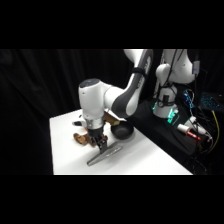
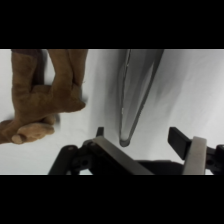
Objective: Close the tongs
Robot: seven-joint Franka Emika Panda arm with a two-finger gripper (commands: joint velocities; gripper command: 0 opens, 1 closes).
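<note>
The silver-grey tongs (image 1: 105,154) lie flat on the white table (image 1: 150,162), slanting from front left to back right. In the wrist view the tongs (image 2: 135,90) run from a wide end at the top down to a narrow tip near the picture's bottom. My gripper (image 1: 101,145) is low over the tongs' middle. In the wrist view the gripper (image 2: 139,139) is open, with a dark finger on each side of the tongs' narrow tip. No finger visibly touches the metal.
Brown lumpy pieces (image 1: 80,138) (image 2: 42,97) lie just left of the gripper and the tongs. A black bowl (image 1: 123,132) stands behind them to the right. Off the table's right side stand a white stand and cables (image 1: 172,107).
</note>
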